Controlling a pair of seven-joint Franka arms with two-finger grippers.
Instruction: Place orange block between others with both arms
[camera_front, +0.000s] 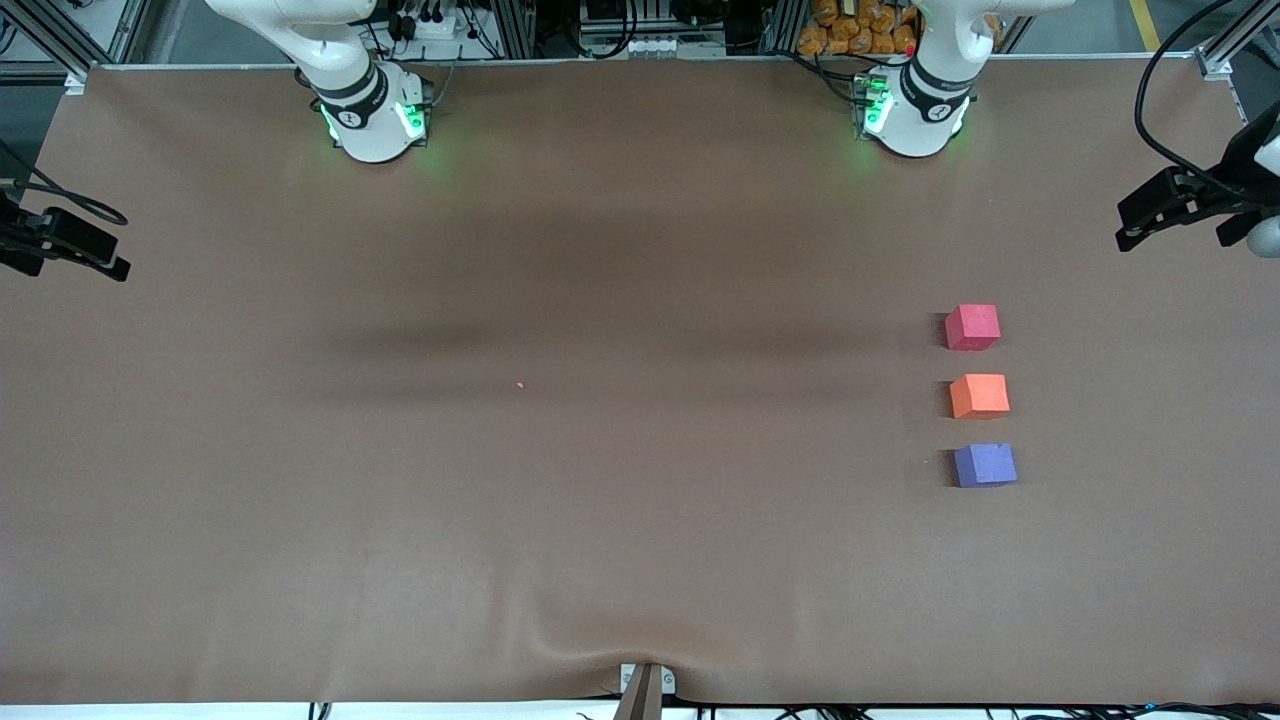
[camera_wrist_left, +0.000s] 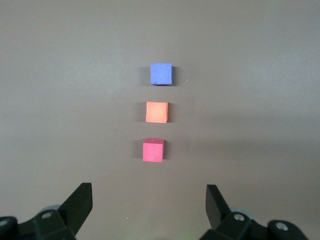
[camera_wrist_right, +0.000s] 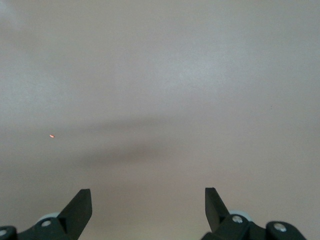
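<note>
While both grippers' jaws gape empty, the orange block sits square between the others.

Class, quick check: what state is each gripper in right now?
Left gripper: open, holding nothing, above the table short of the red-pink block.
Right gripper: open, holding nothing, over bare table.

I see even, soft overhead light on the brown surface, with soft, pale patches of sheen. Broad, faint bands of shadow cross its middle in the front view. The red-pink cube, orange block and purple-blue cube each cast a short dark shadow toward the right arm's end. Green glow rings both bases. My right wrist view looks paler, washed out.
</note>
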